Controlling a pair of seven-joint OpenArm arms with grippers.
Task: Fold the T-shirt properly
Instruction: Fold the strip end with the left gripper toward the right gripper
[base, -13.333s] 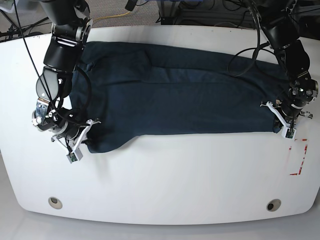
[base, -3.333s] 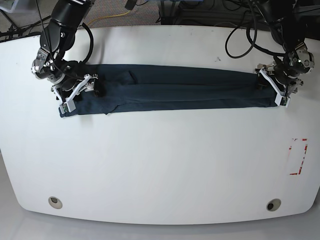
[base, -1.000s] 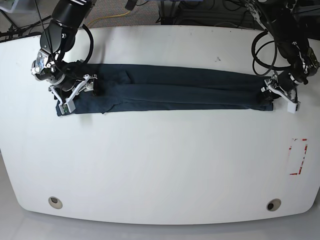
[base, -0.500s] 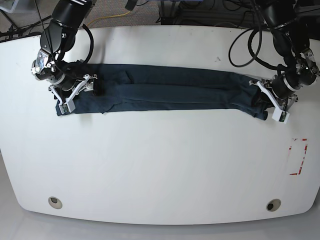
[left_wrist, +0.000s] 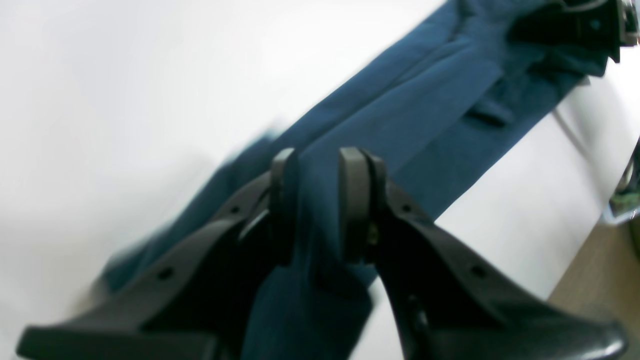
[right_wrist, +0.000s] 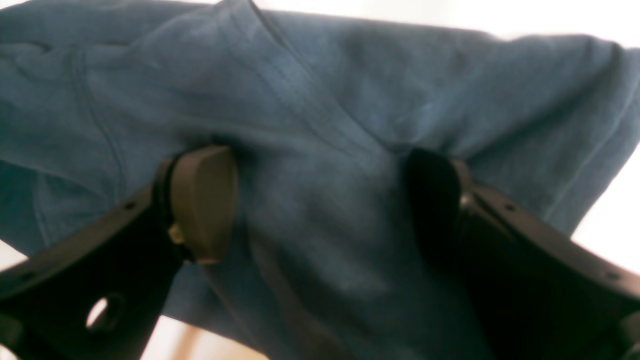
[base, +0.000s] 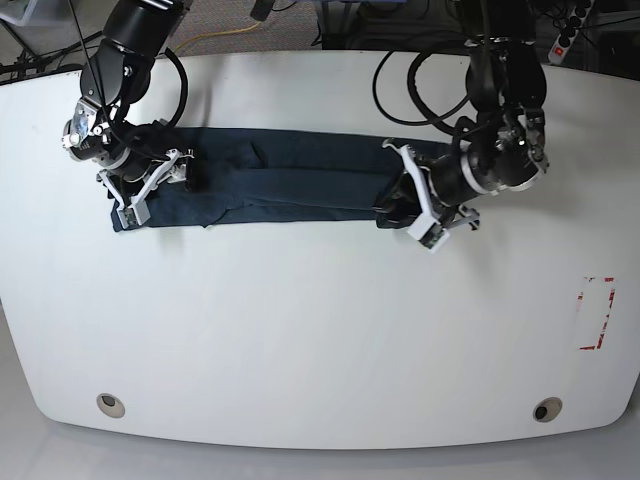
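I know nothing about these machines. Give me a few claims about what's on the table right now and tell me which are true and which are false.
1. The T-shirt lies as a long narrow band on the white table. True.
2. The left gripper has cloth pinched between its fingers. True.
3. The right gripper is shut tight. False: its fingers stand wide apart, held above the shirt.
4. The shirt is bright red. False: it is dark navy-teal.
5. Both arms work at the same end of the shirt. False: the right gripper is at one end, and the left gripper is further along the band, over its middle part.
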